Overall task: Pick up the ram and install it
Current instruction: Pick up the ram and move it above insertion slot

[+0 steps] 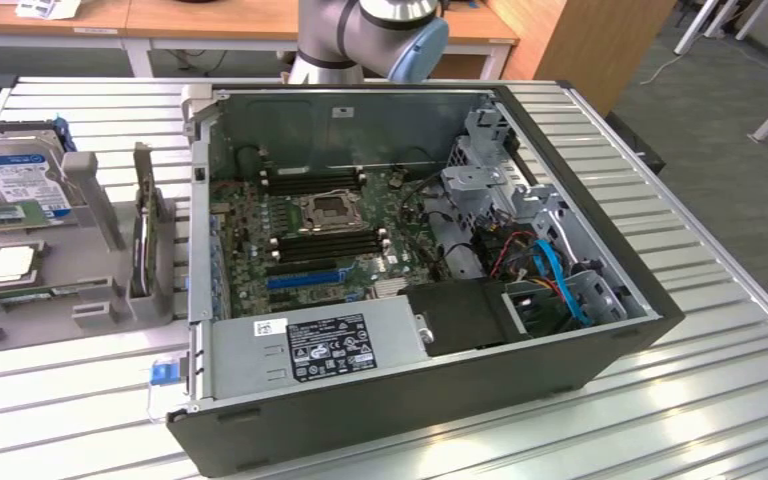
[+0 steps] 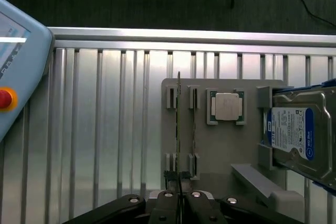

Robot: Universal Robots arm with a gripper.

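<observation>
My gripper hangs high over the gray holder. Its jaws are squeezed almost all the way together, with only a thin gap left. The ram looks pinched in that gap.

I see the ram from its thin edge. It is a dark line that sticks out from the gripper and runs across the holder. It does not line up with the holder's outer clips. So I think it is up in the air above the holder, not sitting in it.

A second memory stick sits in the next pair of clips on the holder. Further along the holder are the processor chip and then the hard drive.

So the picking-up part looks done to me. The putting-in part is not done.

The open computer case stands just beside the holder, on the exterior view's right of it. Inside it, on the motherboard, are the long black memory slots. The ram is over the holder, well apart from those slots. What is left is getting the ram into one of them.
</observation>
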